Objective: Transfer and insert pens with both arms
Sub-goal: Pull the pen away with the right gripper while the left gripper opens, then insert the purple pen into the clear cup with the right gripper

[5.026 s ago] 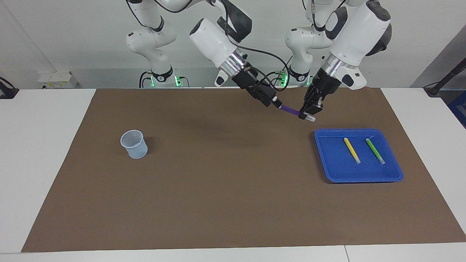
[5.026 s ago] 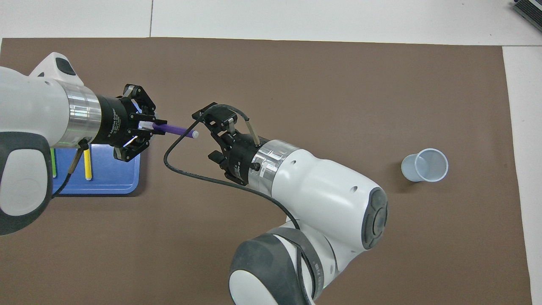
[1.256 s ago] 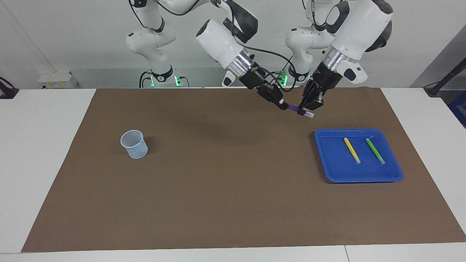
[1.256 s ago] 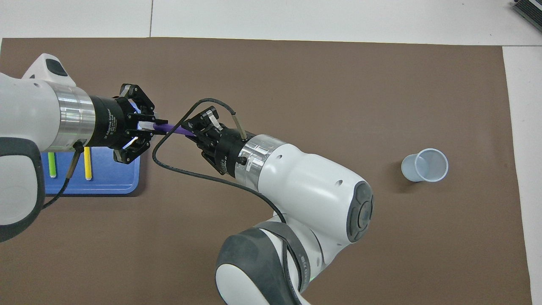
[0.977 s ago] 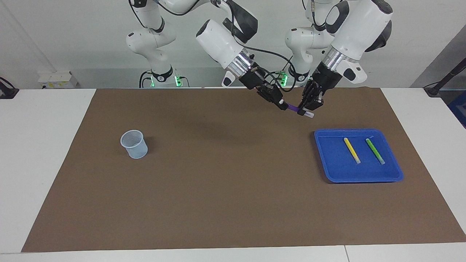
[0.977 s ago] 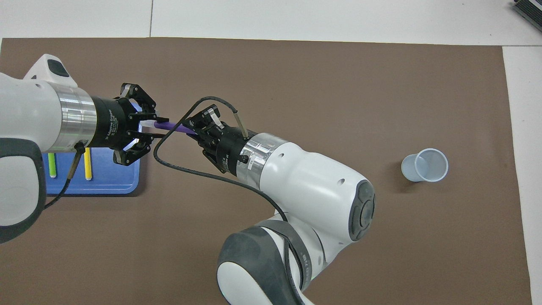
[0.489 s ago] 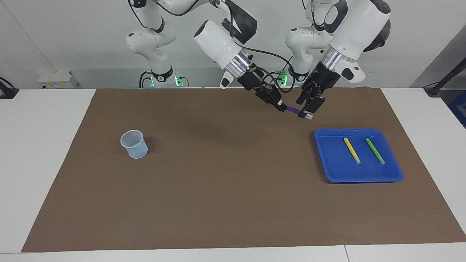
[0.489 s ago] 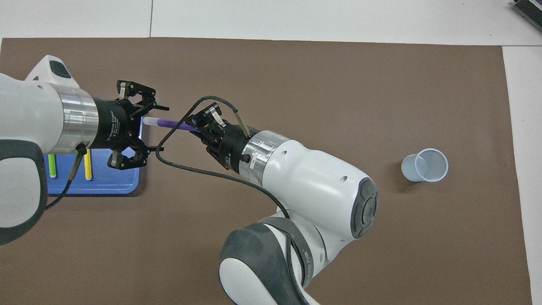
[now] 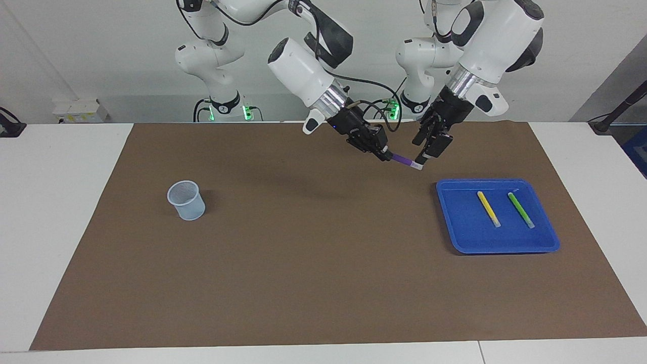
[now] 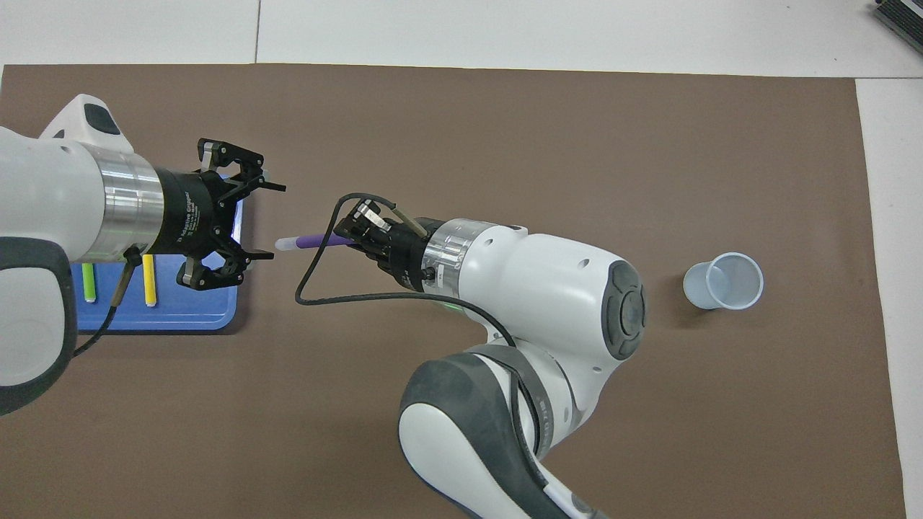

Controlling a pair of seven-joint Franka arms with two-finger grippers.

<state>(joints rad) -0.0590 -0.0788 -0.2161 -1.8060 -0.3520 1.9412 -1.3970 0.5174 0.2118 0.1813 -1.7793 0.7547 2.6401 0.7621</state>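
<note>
Purple pen point(image 9: 403, 159) gripped by the right gripper point(image 9: 384, 153) alone

The pale cap end is pointed toward the left gripper point(image 9: 428, 149), whose fingers are spread just beside it; both are held over the brown mat point(image 9: 323, 263).

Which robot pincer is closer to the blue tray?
The left pincer. It hangs open over the blue tray's edge. The right pincer is up over the brown mat toward the cup, shut on the purple pen.
</note>
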